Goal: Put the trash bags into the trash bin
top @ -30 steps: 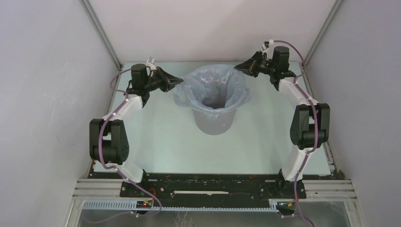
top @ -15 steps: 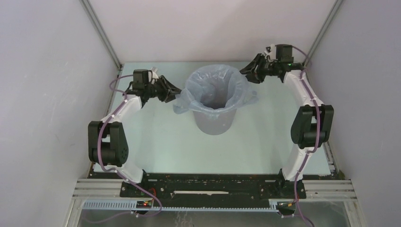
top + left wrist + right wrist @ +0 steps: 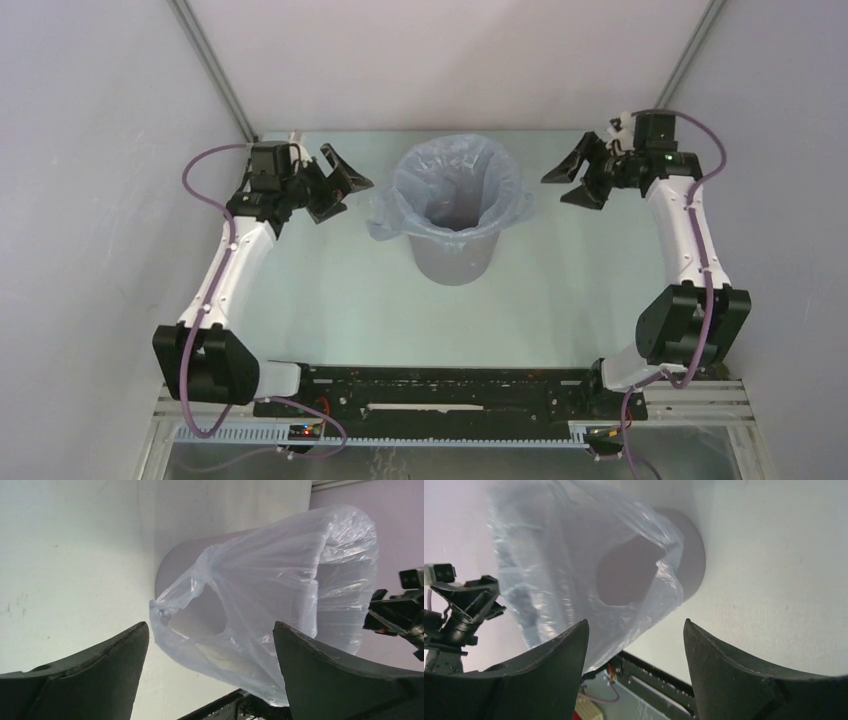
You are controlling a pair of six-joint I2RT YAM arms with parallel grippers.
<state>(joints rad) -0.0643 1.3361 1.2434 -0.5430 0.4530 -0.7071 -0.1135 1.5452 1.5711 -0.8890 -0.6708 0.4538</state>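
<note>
The grey round trash bin (image 3: 452,255) stands upright at the table's far middle. The translucent pale blue trash bag (image 3: 455,178) sits inside it, mouth open and rim draped over the bin's outside wall. Its handle loops hang down on both sides. My left gripper (image 3: 350,198) hovers open to the left of the bag, apart from it. My right gripper (image 3: 556,191) hovers open to the right, also apart. In the left wrist view the bag (image 3: 280,570) and bin (image 3: 172,567) lie beyond the open gripper (image 3: 210,625). The right wrist view shows the bag (image 3: 559,555) and bin (image 3: 693,555) beyond the empty gripper (image 3: 635,621).
Pale enclosure walls close in on the left, right and back, with slanted aluminium posts (image 3: 212,70) at the far corners. A black base rail (image 3: 450,385) runs along the table's near edge under both arm bases.
Both grippers were shut at the bag's rim a second ago. They have opened and drawn outward, away from the bin. The bag's edges have dropped over the bin's rim.
</note>
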